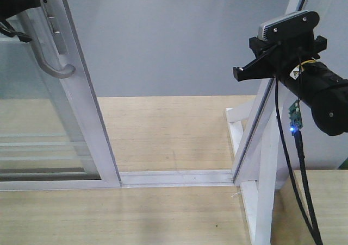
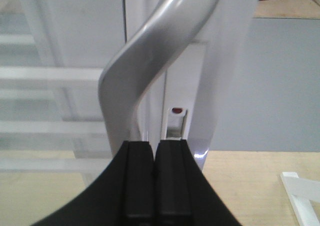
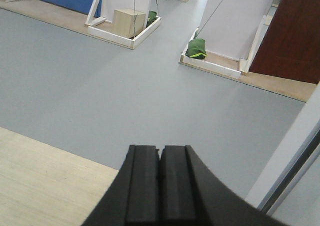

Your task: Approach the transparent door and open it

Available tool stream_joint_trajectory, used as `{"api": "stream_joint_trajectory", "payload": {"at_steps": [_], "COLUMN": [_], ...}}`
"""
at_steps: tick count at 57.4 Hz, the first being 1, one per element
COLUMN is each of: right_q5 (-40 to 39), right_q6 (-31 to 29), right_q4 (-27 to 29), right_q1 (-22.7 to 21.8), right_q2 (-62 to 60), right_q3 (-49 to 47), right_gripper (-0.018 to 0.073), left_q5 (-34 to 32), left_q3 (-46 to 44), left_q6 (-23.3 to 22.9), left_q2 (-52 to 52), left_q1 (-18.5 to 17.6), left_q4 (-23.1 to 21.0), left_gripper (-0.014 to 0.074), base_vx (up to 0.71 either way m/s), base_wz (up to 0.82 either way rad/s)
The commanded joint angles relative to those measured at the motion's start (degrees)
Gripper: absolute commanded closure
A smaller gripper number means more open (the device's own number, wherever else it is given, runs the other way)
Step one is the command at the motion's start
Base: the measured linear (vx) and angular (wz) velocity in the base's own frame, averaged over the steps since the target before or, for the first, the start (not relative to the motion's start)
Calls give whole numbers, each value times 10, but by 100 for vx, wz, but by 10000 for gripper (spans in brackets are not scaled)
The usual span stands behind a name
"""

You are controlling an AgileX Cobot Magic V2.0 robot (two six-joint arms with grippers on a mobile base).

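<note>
The transparent door [image 1: 49,142] stands at the left, clear glass with thin white bars in a white frame. Its grey curved handle [image 1: 53,67] is on the right upright. My left gripper [image 1: 36,1] is at the top left, shut, its tip against that upright just above the handle. In the left wrist view the handle [image 2: 145,50] curves up right in front of the shut left gripper [image 2: 156,144], with nothing held between the fingers. My right gripper [image 1: 236,72] hangs shut and empty at the right, by the slanted white post. In the right wrist view it [image 3: 160,148] points over grey floor.
A floor track [image 1: 174,177] runs from the door's upright to a slanted white frame post [image 1: 261,120] with a white base. Grey floor lies beyond the gap. Farther off are white stands, a wooden box [image 3: 129,20], green bags [image 3: 196,49] and a brown door [image 3: 295,30].
</note>
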Motion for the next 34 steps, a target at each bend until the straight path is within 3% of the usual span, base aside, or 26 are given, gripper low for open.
{"api": "stream_joint_trajectory", "payload": {"at_steps": [1,12,27,34], "right_q5": [-16,95,263,335], "right_q6": [5,-11,-12,-12], "right_q4": [4,4,4,4], "right_q1": [-3,-3,-3,-3], "right_q2": [-37,-112,-261,-343], "right_q3": [-15,-15,-15,-10], "right_gripper": [565,565,565,564], "left_q5": [-27,-21,-101,-93], "left_q3": [-18,28,224,307], "left_q6": [23,34,35,35], "left_q2": [-47,-101,-238,-326], "left_q1": [-1,-1,-1,-1], "left_q4": [-2,-4,-7,-7], "left_gripper": [602,602,602,602], "base_vx": [0,0,0,0], "base_wz": [0,0,0,0]}}
